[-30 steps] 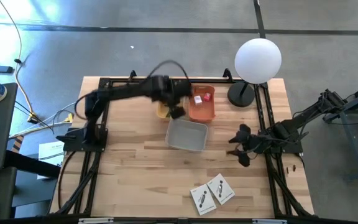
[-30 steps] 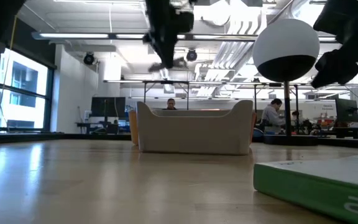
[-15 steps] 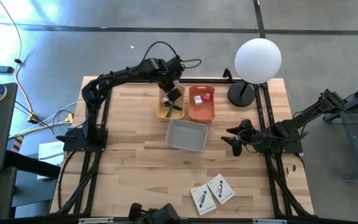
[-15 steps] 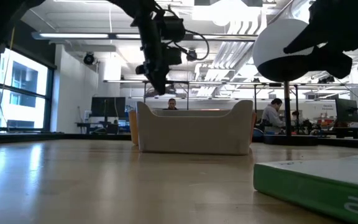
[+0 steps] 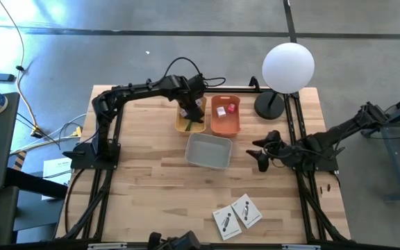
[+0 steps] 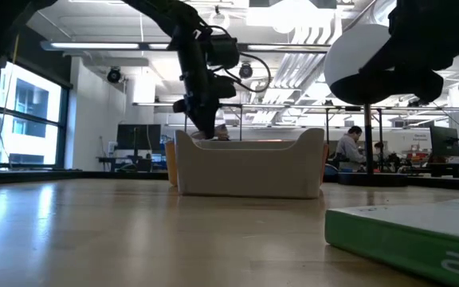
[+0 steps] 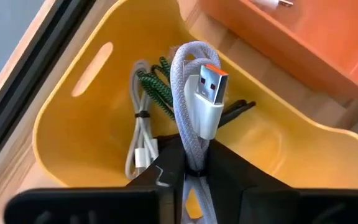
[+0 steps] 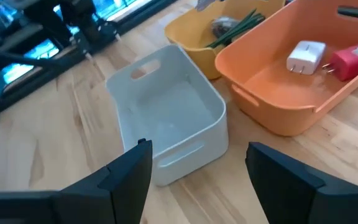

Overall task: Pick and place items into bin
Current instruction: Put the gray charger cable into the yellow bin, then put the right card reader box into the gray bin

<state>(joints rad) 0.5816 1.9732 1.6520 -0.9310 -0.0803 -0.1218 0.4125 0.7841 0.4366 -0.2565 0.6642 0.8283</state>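
Grey braided USB cable pinched in left end effector over yellow bin; place step, judged: next needs release into it; right end effector spread, waiting near grey bin.

1. We see a pale wood-plank counter standing on a grey concrete floor.
2. We note a globe lamp on a dark round base at the counter's far right corner.
3. Beyond the counter, we look into an open office: tall windows on the left, strip lights and exposed white pipes overhead.
4. We make out desks with monitors and a seated person in the distance.
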